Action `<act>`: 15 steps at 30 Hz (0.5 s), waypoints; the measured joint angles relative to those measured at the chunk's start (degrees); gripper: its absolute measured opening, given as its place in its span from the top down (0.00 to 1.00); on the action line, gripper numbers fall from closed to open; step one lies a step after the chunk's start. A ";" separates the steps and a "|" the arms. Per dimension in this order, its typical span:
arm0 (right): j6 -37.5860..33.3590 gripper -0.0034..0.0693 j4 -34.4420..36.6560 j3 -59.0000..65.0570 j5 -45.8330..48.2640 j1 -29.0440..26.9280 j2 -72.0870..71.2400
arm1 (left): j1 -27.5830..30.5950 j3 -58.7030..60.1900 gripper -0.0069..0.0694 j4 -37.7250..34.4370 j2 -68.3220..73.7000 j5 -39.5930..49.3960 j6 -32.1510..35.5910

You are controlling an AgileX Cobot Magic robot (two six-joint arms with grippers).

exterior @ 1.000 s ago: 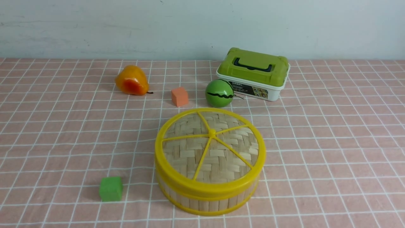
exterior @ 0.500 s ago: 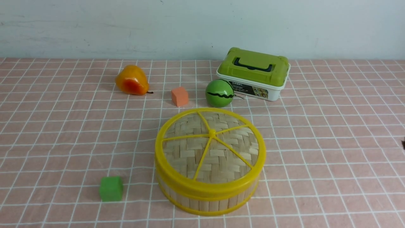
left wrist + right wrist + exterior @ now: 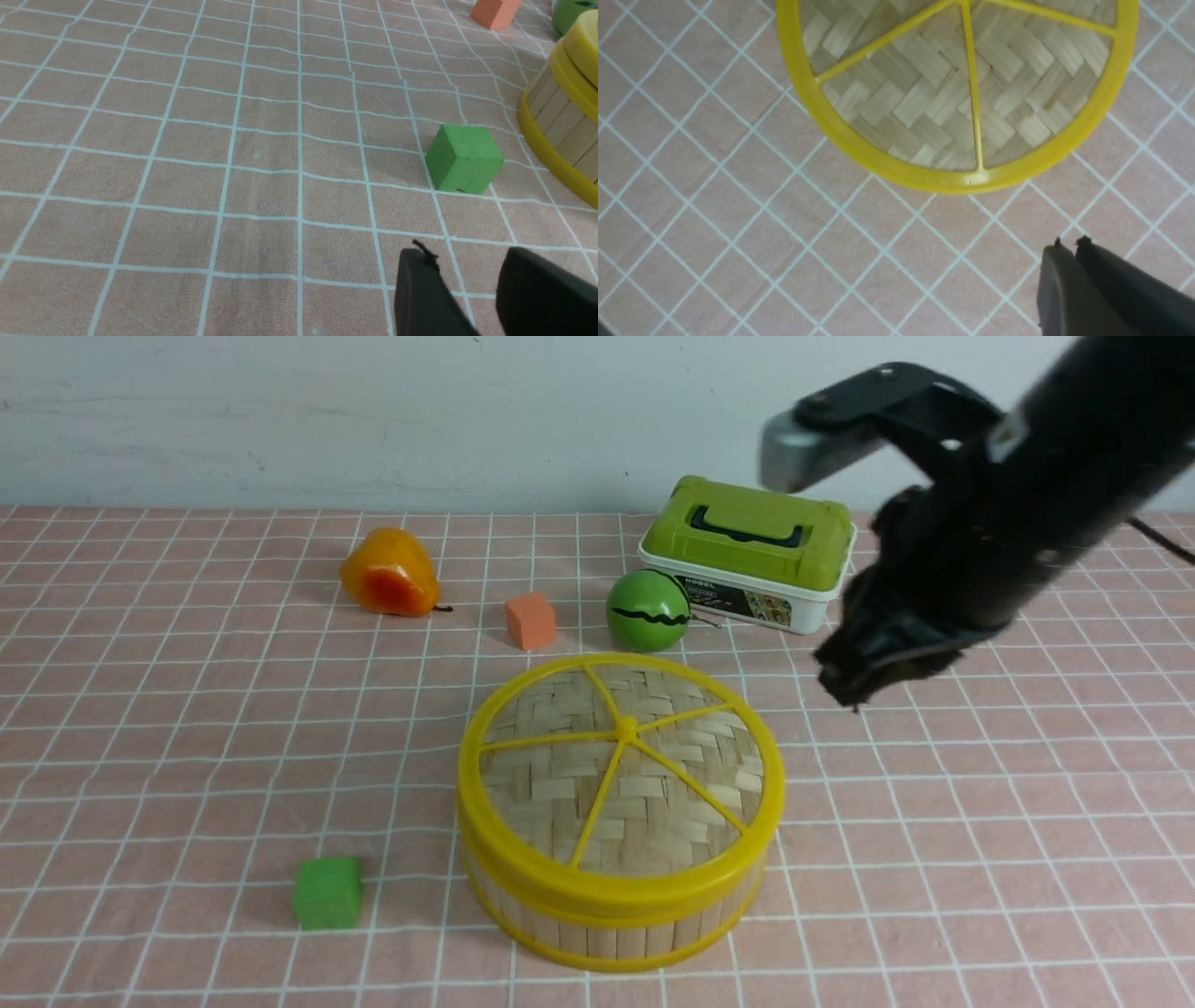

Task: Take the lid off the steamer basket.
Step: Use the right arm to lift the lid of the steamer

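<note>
Lid [image 3: 621, 756] seated on basket [image 3: 607, 922], front-centre; right gripper [image 3: 843, 684] hovers beyond its far-right rim, jaws nearly together, empty, likely staging for a rim grab; left gripper [image 3: 467, 255] low, jaws apart.

Yellow-rimmed woven lid [image 3: 621, 775] flat atop the bamboo-slat steamer basket [image 3: 607, 933]

We see lid [image 3: 621, 775] top bare, open from above. Right of steamer basket [image 3: 607, 933]: bare counter [image 3: 980, 859], wide free lane; our right hand [image 3: 845, 693] hangs over it. Behind basket, near rim: green ball [image 3: 648, 610], orange cube [image 3: 530, 621], white box [image 3: 812, 611] crowd far side. Pear [image 3: 387, 574] well apart, far left. Green cube [image 3: 327, 893] near basket's left front, gap between them passable. Rest of left counter bare.
</note>
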 joint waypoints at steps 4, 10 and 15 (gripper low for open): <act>2.37 0.90 -2.16 -6.11 0.02 2.67 6.12 | 0.00 0.00 0.60 0.00 0.00 0.00 0.00; 3.33 0.72 -2.52 -16.51 0.02 5.63 17.16 | 0.00 0.00 0.60 0.00 0.00 0.00 0.00; 3.94 0.53 -2.52 -20.63 0.02 6.05 22.84 | 0.00 0.00 0.60 0.00 0.00 0.00 0.00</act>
